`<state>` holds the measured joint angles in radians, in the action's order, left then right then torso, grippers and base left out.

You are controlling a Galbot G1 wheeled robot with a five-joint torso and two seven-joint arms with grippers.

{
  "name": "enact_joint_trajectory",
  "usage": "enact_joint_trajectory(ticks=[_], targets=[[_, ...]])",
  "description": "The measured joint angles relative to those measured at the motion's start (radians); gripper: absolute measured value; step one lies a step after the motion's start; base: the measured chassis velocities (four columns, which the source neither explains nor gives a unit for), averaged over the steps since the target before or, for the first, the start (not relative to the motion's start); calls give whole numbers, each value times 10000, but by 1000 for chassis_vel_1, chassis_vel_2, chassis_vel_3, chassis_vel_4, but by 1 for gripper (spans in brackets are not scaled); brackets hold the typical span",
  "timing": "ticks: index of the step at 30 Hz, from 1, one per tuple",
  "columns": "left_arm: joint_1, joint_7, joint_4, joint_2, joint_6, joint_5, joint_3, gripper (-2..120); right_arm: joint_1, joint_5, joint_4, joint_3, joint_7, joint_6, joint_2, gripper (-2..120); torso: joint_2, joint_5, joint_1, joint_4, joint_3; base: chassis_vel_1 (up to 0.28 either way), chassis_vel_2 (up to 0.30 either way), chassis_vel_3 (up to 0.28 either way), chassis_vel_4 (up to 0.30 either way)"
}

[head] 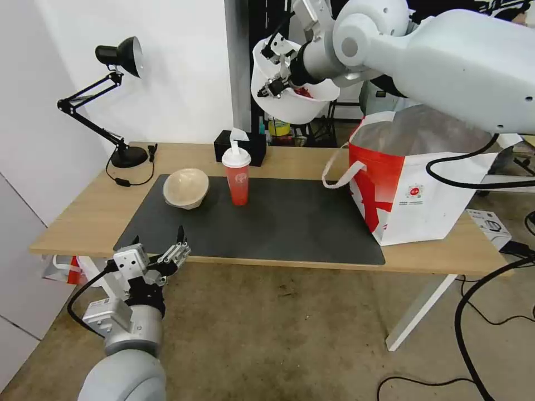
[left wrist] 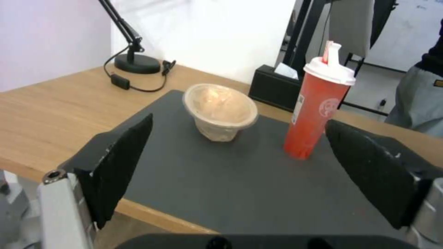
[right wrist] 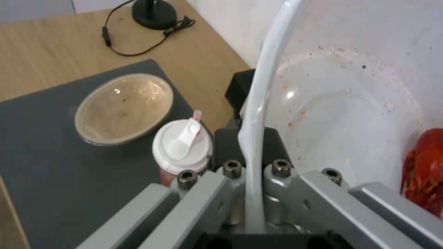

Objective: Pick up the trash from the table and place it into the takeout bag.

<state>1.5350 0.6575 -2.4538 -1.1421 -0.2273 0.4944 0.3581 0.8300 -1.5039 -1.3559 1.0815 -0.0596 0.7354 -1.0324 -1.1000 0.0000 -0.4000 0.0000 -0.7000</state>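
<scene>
High above the bench (head: pixel 100 211), right gripper (head: pixel 277 71) pinches the white bowl (head: pixel 290 100) rim; left gripper (head: pixel 167 253) gapes empty near the cup (head: pixel 237 181) and beige bowl (head: pixel 185 188).

White bowl (head: pixel 290 103) aloft; cup (head: pixel 237 181) upright

So the right gripper (head: pixel 277 69) is way up above the table (head: pixel 78 214), clamped on the rim of the white bowl (head: pixel 290 103), which hangs tilted with a bit of red showing inside. Using the dark mat (head: pixel 290 223) as the landmark: beige bowl (head: pixel 186 188) sits tipped on its far left part, red cup (head: pixel 237 175) just right of that, takeout bag (head: pixel 418 178) off its right end. Left gripper (head: pixel 167 250) hovers at the mat's near left corner, fingers apart.
</scene>
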Motion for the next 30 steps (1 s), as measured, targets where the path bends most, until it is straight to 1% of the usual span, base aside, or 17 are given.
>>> enact_joint_trajectory(ticks=[6, 14, 15, 17, 18, 19, 23, 24, 27, 28, 30], targets=[[6, -5, -33, -12, -4, 0, -14, 100, 154, 4, -25, 86, -23, 0, 62, 0, 0, -1, 0, 1, 0, 0, 0, 0, 0], [53, -13, -47, 32, -5, -1, -13, 100, 300, -28, -287, 330, -12, 0, 454, 0, 0, -1, 0, 1, 0, 0, 0, 0, 0], [71, -16, -63, 55, -6, -2, -14, 100, 314, -43, -444, 429, 23, 0, 673, 0, 0, 3, 0, -3, 0, 0, 0, 0, 0], [79, -19, -75, 74, -5, -2, -16, 100, 316, -50, -537, 468, 35, -2, 790, 0, 0, -1, 0, 2, 0, 0, 0, 0, 0], [85, -19, -93, 105, -6, -2, -16, 100, 317, -52, -639, 529, 57, -2, 959, 0, 0, 0, 0, 1, 0, 0, 0, 0, 0], [85, -19, -93, 105, -6, -2, -16, 100, 317, -52, -639, 529, 57, -2, 959, 0, 0, 0, 0, 1, 0, 0, 0, 0, 0], [101, -19, -136, 154, -12, 3, -21, 100, 315, -33, -956, 735, 82, -2, 1572, 0, 0, 3, 0, -1, 1, 0, 0, 0, 0], [101, -19, -136, 154, -12, 3, -21, 100, 315, -33, -956, 735, 82, -2, 1572, 0, 0, 3, 0, -1, 1, 0, 0, 0, 0], [112, -19, -140, 162, -16, 4, -37, 100, 316, 27, -1107, 828, 58, -2, 2092, 0, 0, 1, -1, 0, 0, 0, 0, 0, 0], [112, -19, -140, 162, -16, 4, -37, 100, 316, 27, -1107, 828, 58, -2, 2092, 0, 0, 1, -1, 0, 0, 0, 0, 0, 0], [115, -19, -140, 167, -16, 2, -56, 100, 302, 77, -1131, 807, 32, -2, 2394, 0, 0, 1, 0, -1, 1, 0, 0, 0, 0]])
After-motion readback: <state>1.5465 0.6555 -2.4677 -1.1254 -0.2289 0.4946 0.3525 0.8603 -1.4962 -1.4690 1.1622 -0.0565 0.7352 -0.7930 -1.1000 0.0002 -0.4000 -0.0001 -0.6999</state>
